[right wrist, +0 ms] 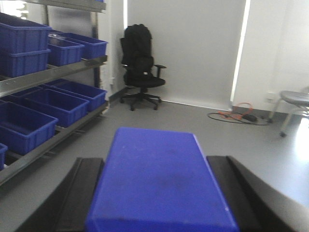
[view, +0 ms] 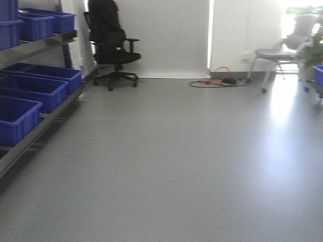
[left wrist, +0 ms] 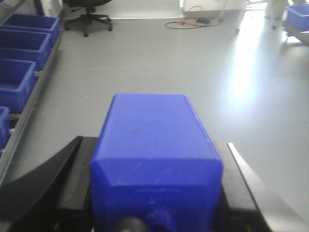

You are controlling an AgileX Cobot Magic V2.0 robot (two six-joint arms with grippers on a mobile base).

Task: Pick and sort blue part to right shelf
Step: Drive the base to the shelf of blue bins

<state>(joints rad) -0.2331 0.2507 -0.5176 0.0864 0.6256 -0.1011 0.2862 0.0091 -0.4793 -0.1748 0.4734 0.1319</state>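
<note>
Blue plastic fills both wrist views. In the left wrist view, the left pincer (left wrist: 153, 143) is clamped on the blue part (left wrist: 154, 159). Its black fingers (left wrist: 63, 181) press against the two long sides. The part lies lengthwise between them, with its sloped shoulders and small round knob at the end nearest the camera and its flat base pointing out over the grey floor (left wrist: 159, 58).

In the right wrist view, the right pincer (right wrist: 154, 160) grips a blue block (right wrist: 159, 188) in the same way, with a black finger touching each side. Only the block's flat top face and far edge show, so I cannot tell what shape its cap end has.

Both arms are held above open floor, and neither load touches anything but the fingers. The front view shows neither arm.

A metal shelf (view: 50, 45) runs along the left side of the room, carrying rows of blue bins (view: 33, 91) on two levels. A black office chair (view: 113, 48) stands at the far end of the shelf, against the white wall. An orange cable (view: 217, 78) lies coiled on the floor by the wall. A grey chair (view: 275, 55) stands to the right of it in bright window light. The corner of another blue bin (view: 319, 74) shows at the far right edge.
</note>
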